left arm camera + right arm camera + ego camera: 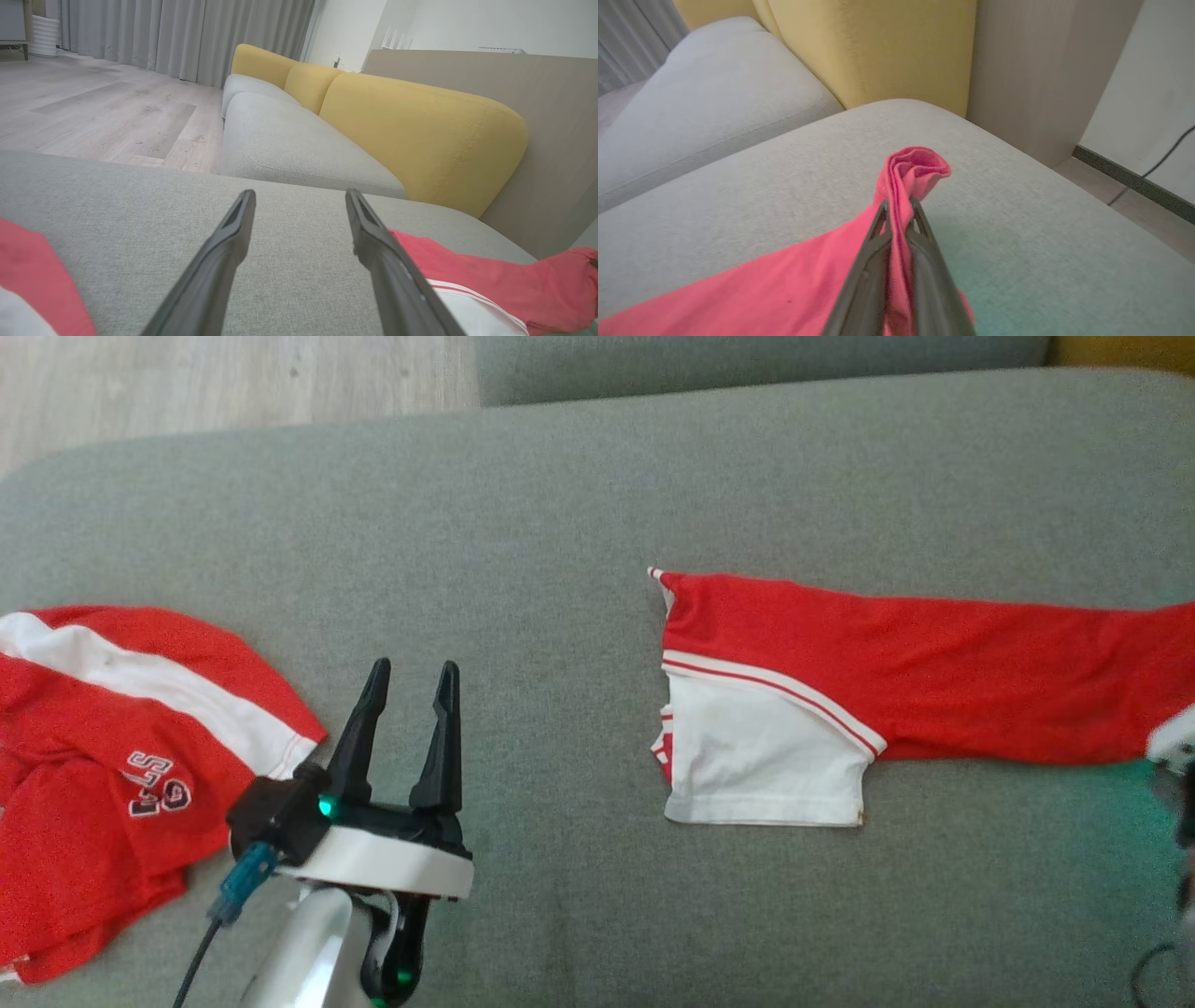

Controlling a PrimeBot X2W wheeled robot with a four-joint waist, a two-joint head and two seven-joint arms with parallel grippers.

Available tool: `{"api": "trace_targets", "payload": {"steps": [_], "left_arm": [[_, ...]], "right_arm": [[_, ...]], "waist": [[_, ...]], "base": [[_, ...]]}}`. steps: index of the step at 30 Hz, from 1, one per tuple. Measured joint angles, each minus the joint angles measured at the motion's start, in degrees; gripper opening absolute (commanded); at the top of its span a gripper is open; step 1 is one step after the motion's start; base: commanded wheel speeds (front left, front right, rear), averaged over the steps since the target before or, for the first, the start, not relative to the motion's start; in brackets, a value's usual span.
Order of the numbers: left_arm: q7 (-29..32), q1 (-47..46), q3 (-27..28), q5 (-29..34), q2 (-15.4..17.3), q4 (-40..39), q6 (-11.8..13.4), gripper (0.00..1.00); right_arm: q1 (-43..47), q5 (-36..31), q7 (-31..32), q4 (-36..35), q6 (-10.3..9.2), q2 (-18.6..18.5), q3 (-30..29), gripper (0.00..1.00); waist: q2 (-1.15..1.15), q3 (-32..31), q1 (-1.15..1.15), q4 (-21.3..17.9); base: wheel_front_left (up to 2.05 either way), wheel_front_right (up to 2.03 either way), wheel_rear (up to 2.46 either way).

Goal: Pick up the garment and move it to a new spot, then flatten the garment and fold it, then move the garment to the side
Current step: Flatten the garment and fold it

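Currently, head view: the garment (934, 672), red with a white panel and striped trim, lies as a long narrow band on the grey sofa seat (560, 504). It runs from centre out to the 3 o'clock edge, with the white panel flat at its 9 o'clock end. A second red garment (112, 737), crumpled and lettered, sits at 9 o'clock, well apart from the first. The left claw (415, 667) is at 7 o'clock, fingers apart with nothing between them, over bare seat between the two pieces.

Left wrist view: both fingers are spread wide and point across the seat toward a yellow backrest (411, 135). The band's red-and-white end shows at 4 o'clock, partly hidden behind the finger on that side; contact cannot be told. The crumpled piece is at 8 o'clock.

Right wrist view: the right claw (899, 205) is at 6 o'clock, fingers together, clamped on a bunched red end of the garment. A small roll of cloth stands past the tips toward 12 o'clock. The rest trails to 8 o'clock, resting on the seat.

Judgement: the grasp is made. Whether it is for the first relocation, a fold or the final shift aside, I cannot tell.

Next move: carry the right claw on gently so the trailing cloth follows without bunching.
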Motion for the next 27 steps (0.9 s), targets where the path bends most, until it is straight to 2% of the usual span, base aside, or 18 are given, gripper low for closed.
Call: {"api": "trace_targets", "payload": {"steps": [6,10,13,16,21,27], "left_arm": [[0.0,2.0,0.2,-0.2,-0.1,0.1,0.0,1.0],[0.0,4.0,0.5,-0.6,-0.1,0.1,0.0,1.0],[0.0,4.7,0.5,-1.2,-0.1,0.1,0.0,1.0],[0.0,4.8,0.6,-1.2,-0.1,0.1,0.0,1.0],[0.0,5.8,0.5,-1.8,-0.1,0.1,0.0,1.0],[0.0,6.1,0.2,-1.8,-0.1,0.1,0.0,1.0]], "right_arm": [[-0.5,-0.9,-0.5,-1.9,0.0,4.6,2.1,0.0],[-0.5,-0.6,-0.4,-4.2,0.0,9.8,7.9,0.0],[-0.4,1.8,0.2,-6.1,0.0,11.8,13.2,0.0],[0.1,5.7,1.1,-8.5,0.0,11.8,19.9,0.0],[3.3,21.3,3.3,-13.3,0.0,12.0,37.6,0.0],[10.0,29.6,4.3,-18.1,0.0,12.0,49.8,0.0]], "waist": [[0.0,-2.8,0.0,0.1],[0.0,-5.2,-0.01,0.2],[0.0,-6.6,-0.01,0.3],[0.0,-7.7,-0.01,0.7],[0.0,-8.5,-0.01,2.2],[0.0,-8.2,0.0,4.8]], "base": [[0.0,0.0,0.0],[0.0,0.0,0.0],[0.0,0.0,0.0],[0.0,0.0,0.0],[0.0,0.0,0.0],[0.0,0.0,0.0]]}}
